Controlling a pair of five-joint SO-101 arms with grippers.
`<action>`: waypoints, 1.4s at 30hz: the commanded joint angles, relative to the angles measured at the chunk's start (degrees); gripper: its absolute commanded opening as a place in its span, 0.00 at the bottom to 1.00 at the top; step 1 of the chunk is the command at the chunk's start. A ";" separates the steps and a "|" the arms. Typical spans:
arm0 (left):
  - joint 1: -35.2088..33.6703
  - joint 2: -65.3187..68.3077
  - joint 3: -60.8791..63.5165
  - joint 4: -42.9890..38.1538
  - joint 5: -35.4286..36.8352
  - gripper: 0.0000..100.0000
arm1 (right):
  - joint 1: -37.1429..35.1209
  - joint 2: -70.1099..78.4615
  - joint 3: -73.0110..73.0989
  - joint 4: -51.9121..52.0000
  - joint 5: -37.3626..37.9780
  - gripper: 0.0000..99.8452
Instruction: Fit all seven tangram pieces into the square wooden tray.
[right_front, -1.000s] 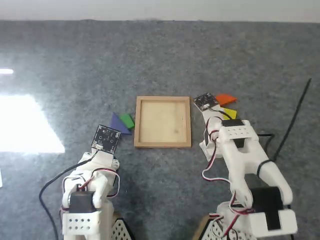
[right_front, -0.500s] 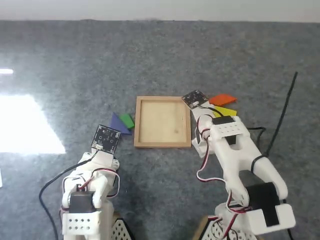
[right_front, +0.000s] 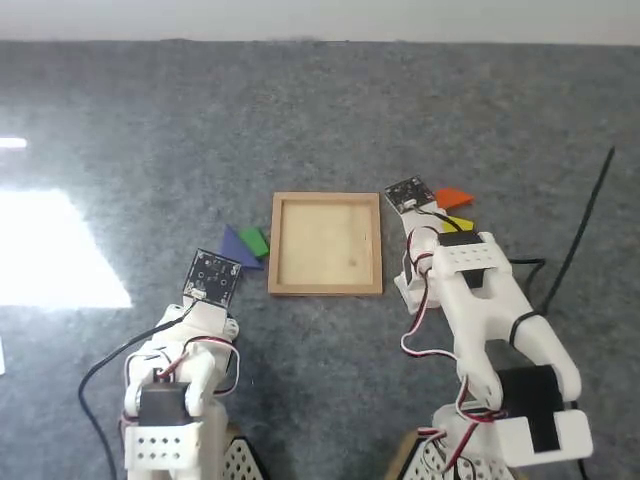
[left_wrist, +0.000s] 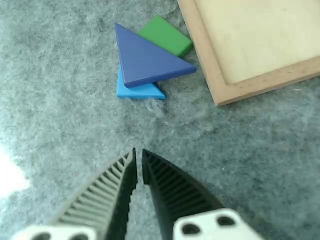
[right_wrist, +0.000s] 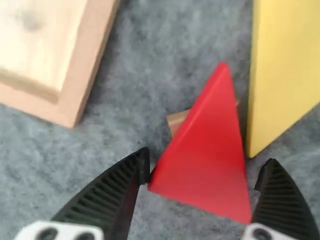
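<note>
straddling the red triangle (right_wrist: 205, 150), the right gripper (right_wrist: 206, 167) has its fingers spread wide: one tip at the triangle's corner, the other just off its opposite edge, not clamped on it. the red triangle lies partly on a small tan piece (right_wrist: 176, 121) that pokes out beneath it. a yellow piece (right_wrist: 285, 75) sits just beside the triangle, close to one finger, so that side is crowded. the rim of the square wooden tray (right_wrist: 90, 60) is near on the other side, with grey bench (right_front: 150, 130) showing between. in the high view an orange piece (right_front: 453, 197) lies next to the yellow one. this whole cluster is right of the tray, outside it.

the left gripper (left_wrist: 139, 155) hangs over bare bench, fingers clenched to a hairline gap with nothing in them. ahead of it a dark blue triangle (left_wrist: 147, 62) is stacked on a light blue piece (left_wrist: 137, 90). a green piece (left_wrist: 166, 35) touches the triangle's edge, just beside the tray's left rim. that stack is apart from the fingers. a black cable (right_front: 590, 210) runs well right of the right arm.
</note>
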 joint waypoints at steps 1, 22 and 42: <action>-0.18 -1.14 -0.75 0.35 0.26 0.02 | 0.57 -0.75 -0.88 -0.31 1.14 0.34; -0.18 -1.14 -0.75 0.35 0.26 0.02 | 0.40 -0.84 -1.05 2.42 11.87 0.34; -0.18 -1.14 -0.75 0.35 0.26 0.02 | 0.48 -0.75 -0.79 1.19 11.87 0.24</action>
